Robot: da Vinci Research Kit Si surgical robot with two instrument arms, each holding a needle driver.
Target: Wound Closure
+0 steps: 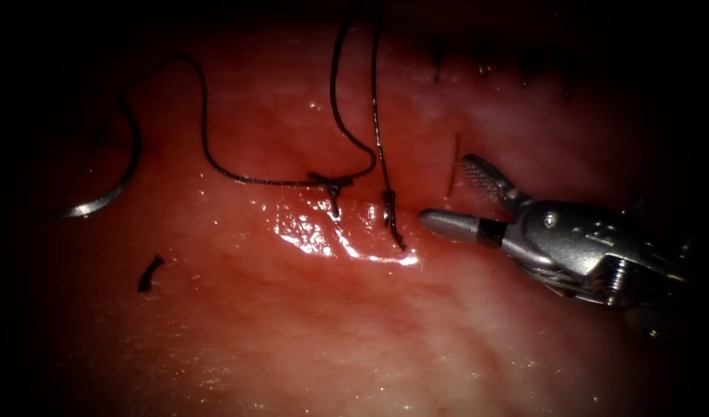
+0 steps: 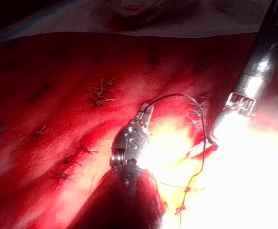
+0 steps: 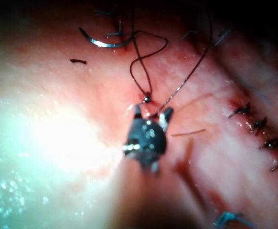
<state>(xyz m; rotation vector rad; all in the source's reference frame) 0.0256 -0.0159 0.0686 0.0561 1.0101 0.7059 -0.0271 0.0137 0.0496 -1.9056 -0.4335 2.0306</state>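
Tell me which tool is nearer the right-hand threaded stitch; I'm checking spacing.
Right. The right tool, jaws open, sits just right of the stitch; the left tool holds thread, apart.

Endoscope: above and in front of the tissue (image 1: 354,332), close in, facing the cut (image 1: 347,247); the right tool (image 1: 451,197) enters from the picture's right.

Left wrist view: looks down its own shaft at the left tool (image 2: 144,114), near, with the right tool (image 2: 210,140) across from it.

Right wrist view: along its shaft, very near its own jaws.

Shared by endoscope and right wrist views: needle (image 1: 100,201), thread (image 1: 208,147), knot (image 1: 331,184). All three share the tissue and the right tool.
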